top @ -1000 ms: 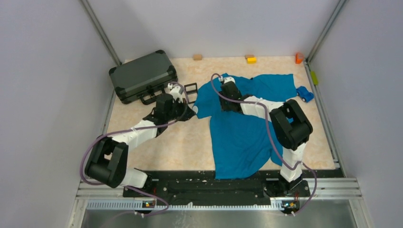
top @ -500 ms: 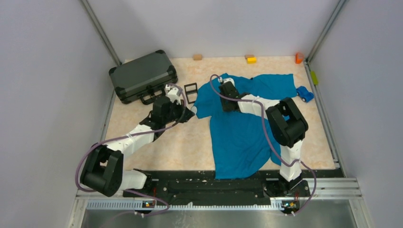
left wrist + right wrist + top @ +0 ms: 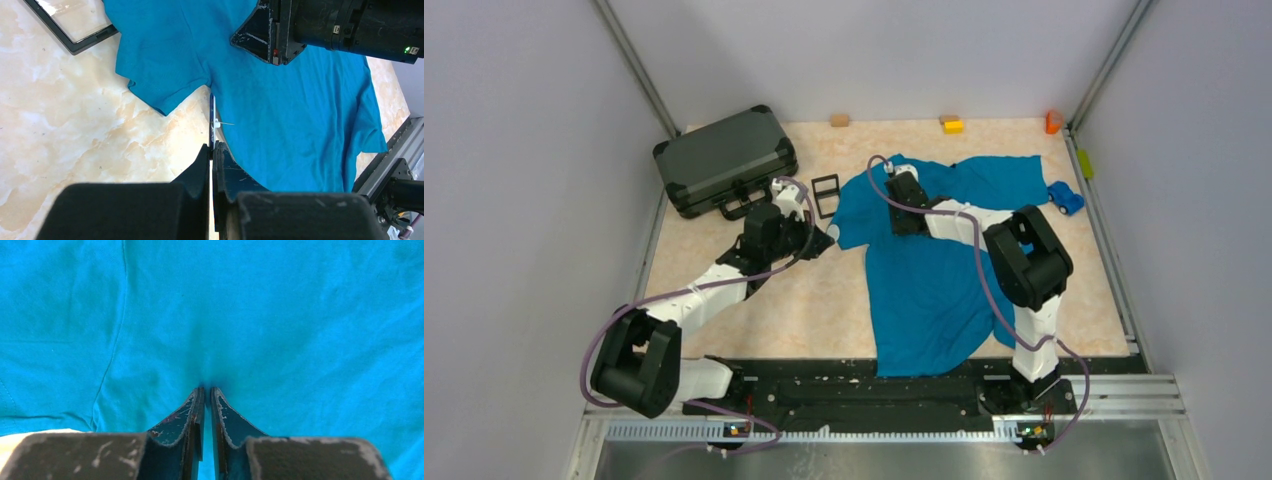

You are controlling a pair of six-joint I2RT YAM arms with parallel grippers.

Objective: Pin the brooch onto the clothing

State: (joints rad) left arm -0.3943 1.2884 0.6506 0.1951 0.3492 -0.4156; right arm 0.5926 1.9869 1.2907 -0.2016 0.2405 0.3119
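The teal T-shirt (image 3: pixel 934 270) lies spread on the table right of centre. My left gripper (image 3: pixel 212 146) is shut on the brooch (image 3: pixel 212 112), a thin dark disc seen edge-on with its pin sticking out. It hovers at the shirt's left sleeve and armpit edge (image 3: pixel 826 240). The brooch itself is visible in the top view. My right gripper (image 3: pixel 207 389) is shut on a small pucker of the shirt fabric (image 3: pixel 280 315) near the collar (image 3: pixel 902 192). One of its fingers (image 3: pixel 252 37) shows in the left wrist view.
A dark grey hard case (image 3: pixel 724 160) lies at the back left. A black rectangular frame (image 3: pixel 825 194) lies beside the sleeve. A blue toy car (image 3: pixel 1065 197) sits by the shirt's right sleeve. Small tan (image 3: pixel 839 120), yellow (image 3: pixel 951 124) and orange (image 3: pixel 1053 122) blocks line the back wall.
My left gripper has drawn back slightly to the near left, uncovering the black frame. My right arm has shifted a little to the left and now holds the fabric.
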